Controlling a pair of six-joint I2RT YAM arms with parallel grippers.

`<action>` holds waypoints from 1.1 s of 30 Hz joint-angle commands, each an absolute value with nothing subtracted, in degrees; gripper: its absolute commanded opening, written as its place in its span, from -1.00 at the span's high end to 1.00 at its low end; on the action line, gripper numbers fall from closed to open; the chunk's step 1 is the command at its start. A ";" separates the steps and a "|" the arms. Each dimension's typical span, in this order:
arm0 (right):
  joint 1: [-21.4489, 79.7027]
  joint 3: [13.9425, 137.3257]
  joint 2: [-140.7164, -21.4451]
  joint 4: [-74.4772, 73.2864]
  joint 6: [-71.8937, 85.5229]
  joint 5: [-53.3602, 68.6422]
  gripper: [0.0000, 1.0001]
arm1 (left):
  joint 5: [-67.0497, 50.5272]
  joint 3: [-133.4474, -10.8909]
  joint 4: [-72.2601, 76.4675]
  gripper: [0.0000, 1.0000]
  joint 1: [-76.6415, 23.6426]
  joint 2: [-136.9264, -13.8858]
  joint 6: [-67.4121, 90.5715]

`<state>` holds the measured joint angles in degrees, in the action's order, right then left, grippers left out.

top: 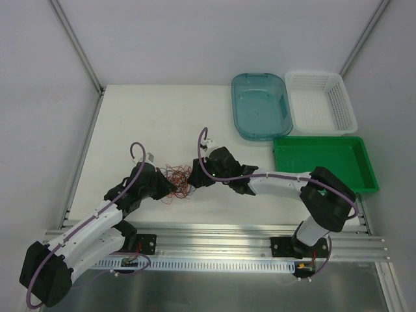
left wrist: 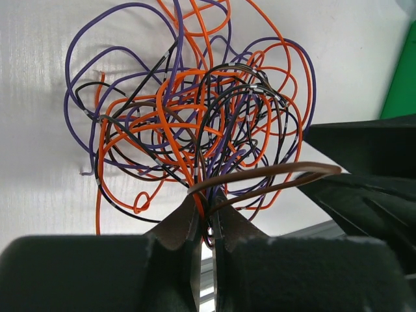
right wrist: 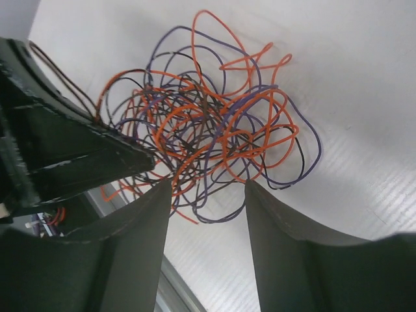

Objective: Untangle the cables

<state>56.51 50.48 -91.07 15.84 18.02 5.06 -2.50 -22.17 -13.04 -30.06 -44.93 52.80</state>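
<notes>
Orange, purple, black cables [top: 177, 179] bunch between left pincer [left wrist: 207, 220], clenched on some, and right pincer [right wrist: 209, 190], parted.

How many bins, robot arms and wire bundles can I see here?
Bins: 3 (blue tub, white basket, green tray)
Robot arms: 2 (left arm, right arm)
Wire bundles: 1 (tangle of cables, orange, purple and black)
Total: 6

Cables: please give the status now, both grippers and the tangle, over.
Left gripper shut on a few of the cables. Right gripper open at the bunch's edge, holding nothing. Bunch all knotted. Grippers close together.
</notes>
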 commanded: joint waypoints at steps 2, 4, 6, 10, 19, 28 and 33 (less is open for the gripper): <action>56.69 53.52 -95.26 20.48 16.52 8.88 0.01 | -2.73 -21.10 -11.51 1.00 -30.76 -43.51 54.05; 56.60 53.61 -95.54 20.22 15.74 8.62 0.18 | -2.29 -20.92 -11.51 1.00 -30.67 -43.42 54.05; 56.60 52.39 -94.93 20.48 15.21 7.48 0.34 | -2.11 -20.57 -11.51 1.00 -30.67 -43.07 54.14; 56.43 49.40 -91.59 19.16 14.15 3.79 0.88 | -0.62 -19.87 -11.86 1.00 -30.76 -41.93 54.23; 56.34 40.52 -67.11 1.80 8.45 -14.56 0.99 | 6.23 -18.10 -12.65 1.00 -30.59 -42.00 55.46; 55.37 48.42 -47.12 -19.85 2.64 -28.20 0.99 | 13.09 -23.81 -18.45 0.99 -30.41 -45.18 53.35; 54.32 52.12 -43.42 -25.22 1.14 -29.19 0.99 | 15.47 -26.54 -20.48 0.92 -30.15 -42.98 51.69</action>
